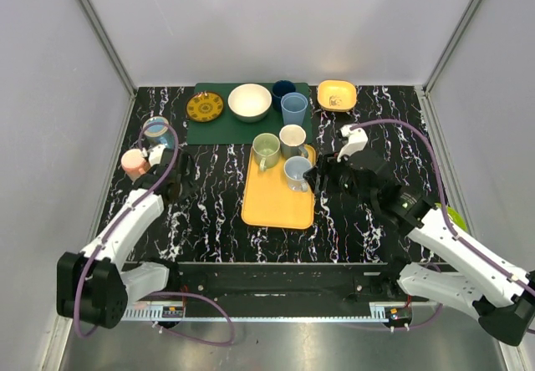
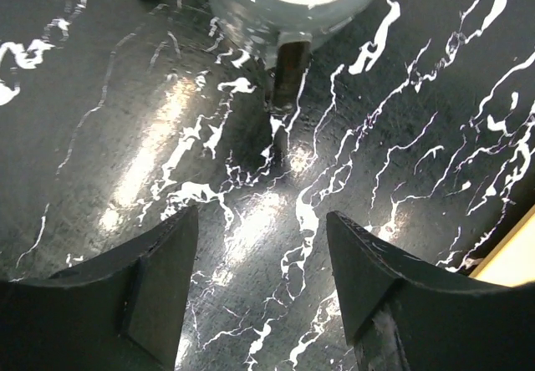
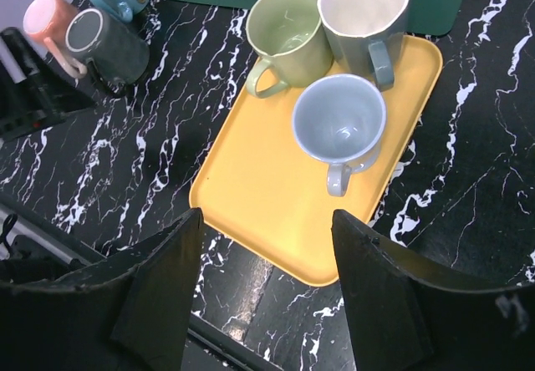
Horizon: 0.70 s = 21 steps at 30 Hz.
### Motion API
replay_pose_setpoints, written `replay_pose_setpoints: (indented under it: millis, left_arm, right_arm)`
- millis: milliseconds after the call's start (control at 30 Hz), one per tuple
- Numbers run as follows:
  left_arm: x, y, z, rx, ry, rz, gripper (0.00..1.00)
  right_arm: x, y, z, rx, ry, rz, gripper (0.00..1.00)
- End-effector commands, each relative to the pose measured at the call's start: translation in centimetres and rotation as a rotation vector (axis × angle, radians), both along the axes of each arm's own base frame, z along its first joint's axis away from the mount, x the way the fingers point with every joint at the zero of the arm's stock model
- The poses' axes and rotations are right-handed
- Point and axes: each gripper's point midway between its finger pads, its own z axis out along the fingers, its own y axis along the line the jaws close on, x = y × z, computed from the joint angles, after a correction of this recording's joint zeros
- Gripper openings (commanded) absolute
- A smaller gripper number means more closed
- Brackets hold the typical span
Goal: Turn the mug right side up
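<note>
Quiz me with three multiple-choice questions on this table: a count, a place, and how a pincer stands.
1. How many mugs stand on the yellow tray? A one; B three; C five.
2. Where is the white bowl? A on the yellow tray; B on the green mat; C inside a mug.
3. How is the left pincer? A open, holding nothing; B shut on a mug; C shut on a spoon.

Answers: 1 B, since the green mug, white mug and pale blue mug share the tray. 2 B, since the bowl sits on the mat behind the tray. 3 A, since only bare table shows between its jaws.
</note>
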Motion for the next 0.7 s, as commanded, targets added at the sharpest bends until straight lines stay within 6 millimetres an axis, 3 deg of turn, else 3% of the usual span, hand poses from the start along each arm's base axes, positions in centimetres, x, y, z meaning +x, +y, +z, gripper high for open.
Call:
replay_pose_setpoints:
  millis: [0,267,433,667]
  left_arm:
    - [4.0,-2.1,1.4,-0.066,-0.089,-0.09,0.65]
    - [6.6,-0.6,-0.1,-0.013,-0.053,-0.034,0.62]
    - [7.1,0.7,-1.3,-0.003,-0.015,-0.001,0.58]
    - [7.8,2.1,-1.0,0.015,-0.038,0.052,0.52]
  right_arm:
    - [-0.9,0.6,2.1,0.055,-0.037,0.056,0.69]
    - [-1.3,0.4,2.1,0.056,-0.045,0.07,0.69]
    - [-1.3,0.2,2.2,0.052,-0.054,0.063,0.7]
    - [-1.3,0.3,1.5,0.049,-0.05,0.066,0.7]
